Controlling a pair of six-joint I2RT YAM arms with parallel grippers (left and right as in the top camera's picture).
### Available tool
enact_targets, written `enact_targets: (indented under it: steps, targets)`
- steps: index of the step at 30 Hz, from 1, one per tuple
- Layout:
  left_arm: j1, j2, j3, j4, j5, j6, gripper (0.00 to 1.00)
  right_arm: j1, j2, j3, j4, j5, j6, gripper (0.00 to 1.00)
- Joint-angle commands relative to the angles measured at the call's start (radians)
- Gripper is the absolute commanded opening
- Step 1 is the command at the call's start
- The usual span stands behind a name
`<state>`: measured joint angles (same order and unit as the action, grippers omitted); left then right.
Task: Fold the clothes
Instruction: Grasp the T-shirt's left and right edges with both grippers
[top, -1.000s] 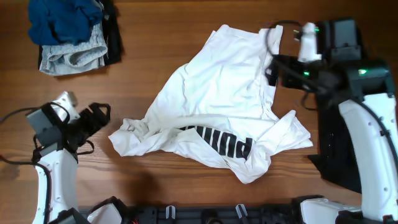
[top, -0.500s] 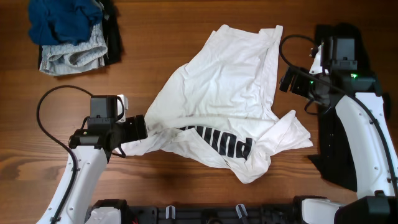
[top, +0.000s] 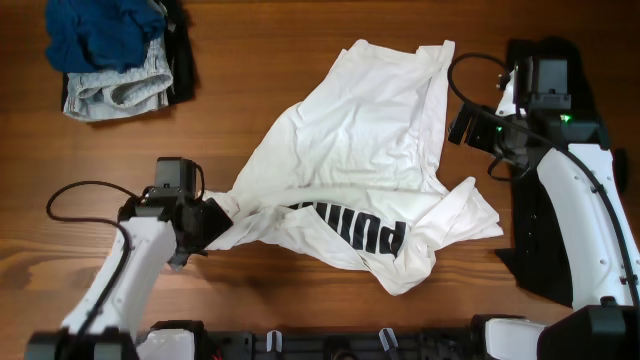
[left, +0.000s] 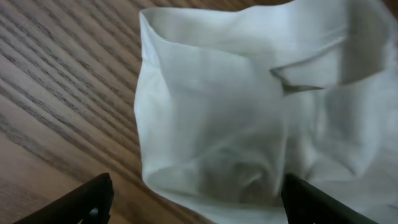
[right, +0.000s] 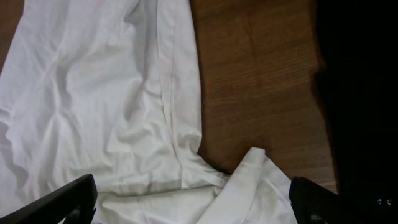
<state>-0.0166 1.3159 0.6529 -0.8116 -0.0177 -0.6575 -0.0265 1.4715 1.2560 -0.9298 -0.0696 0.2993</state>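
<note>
A large wrinkled white shirt (top: 350, 150) with black printed letters (top: 362, 230) lies crumpled on the wooden table (top: 270, 60). My left gripper (top: 208, 222) is open and low at the shirt's lower left corner; in the left wrist view its fingers (left: 194, 202) straddle that bunched white corner (left: 224, 124). My right gripper (top: 460, 128) is open above the shirt's right edge. In the right wrist view its fingers (right: 193, 202) hang over the shirt's side seam (right: 168, 93) without touching it.
A pile of other clothes (top: 115, 50), blue on top of grey and black, sits at the far left corner. A black mat (top: 540, 250) lies along the table's right side under the right arm.
My left arm has swung in from the left edge to the shirt's lower left corner and lowered onto it. My right arm pulled back slightly to the right.
</note>
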Motion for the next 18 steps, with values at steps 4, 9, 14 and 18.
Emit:
enact_targets:
  steps: [4,9,14,18]
  targets:
    - [0.008,0.127,0.000,0.045,0.013,-0.040,0.54,-0.001,0.012,-0.005,-0.008,0.010,0.017,1.00]
    - [0.008,0.128,0.000,0.137,0.013,-0.039,0.04,-0.001,0.012,-0.005,-0.107,0.011,0.039,0.51]
    - [0.008,0.128,0.000,0.280,0.012,-0.038,0.04,-0.001,0.011,-0.005,-0.255,0.011,0.079,0.37]
    - [0.008,0.128,0.000,0.323,-0.041,-0.031,0.04,-0.001,0.011,-0.016,-0.346,0.010,0.122,0.40]
